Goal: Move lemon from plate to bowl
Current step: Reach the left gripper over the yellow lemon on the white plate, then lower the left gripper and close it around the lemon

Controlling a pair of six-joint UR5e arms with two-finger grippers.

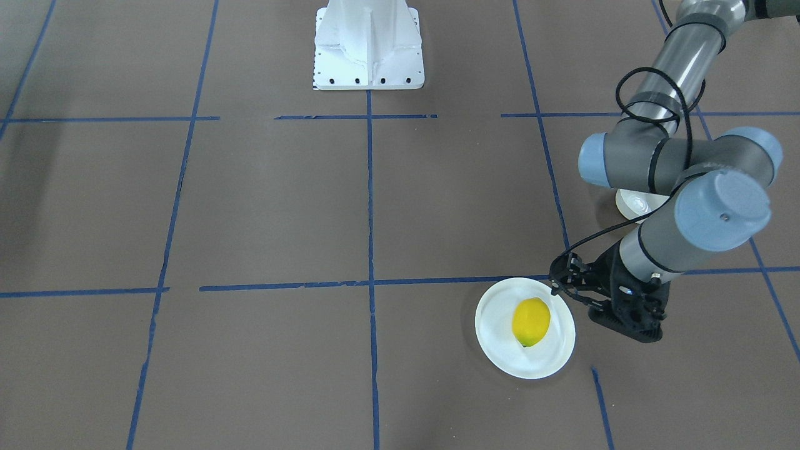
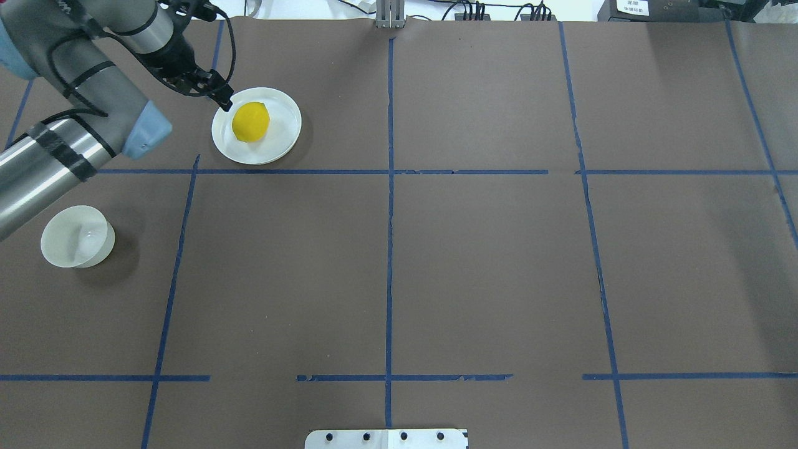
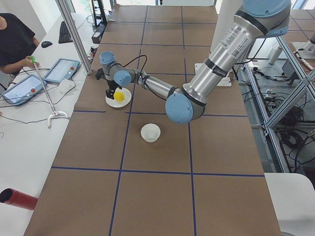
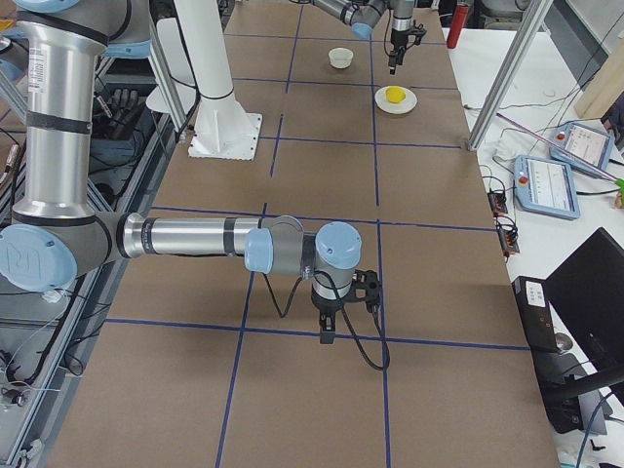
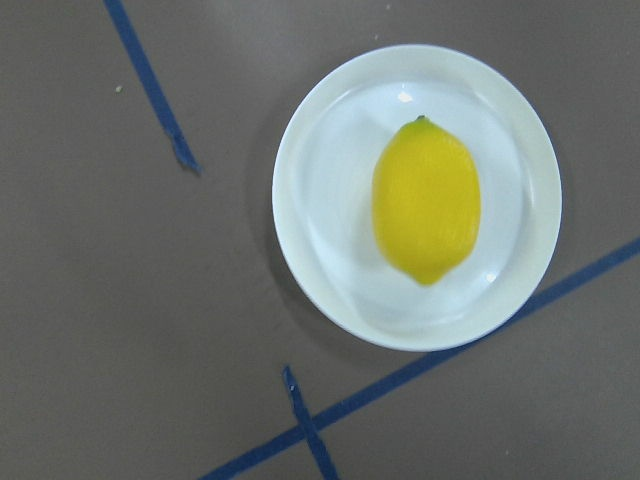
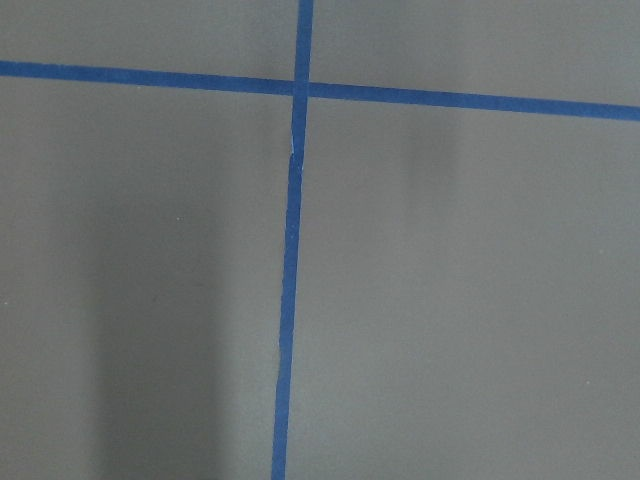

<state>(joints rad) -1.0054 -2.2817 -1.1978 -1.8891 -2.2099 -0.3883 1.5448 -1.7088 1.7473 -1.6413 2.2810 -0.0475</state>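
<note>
Yellow and faintly pebbled, the lemon (image 5: 426,199) lies oval and green-tipped in the middle of the smooth flat white plate (image 5: 310,215), toward the far left corner of the brown paper surface (image 2: 486,262). My left tool (image 2: 222,100) hangs at the plate's rim beside the fruit, touching and holding nothing I can see, but I cannot tell how far it is parted. The deep white bowl (image 2: 77,237) sits near the left edge, and my right tool (image 4: 329,334) shows only from the side, so I cannot tell its state.
</note>
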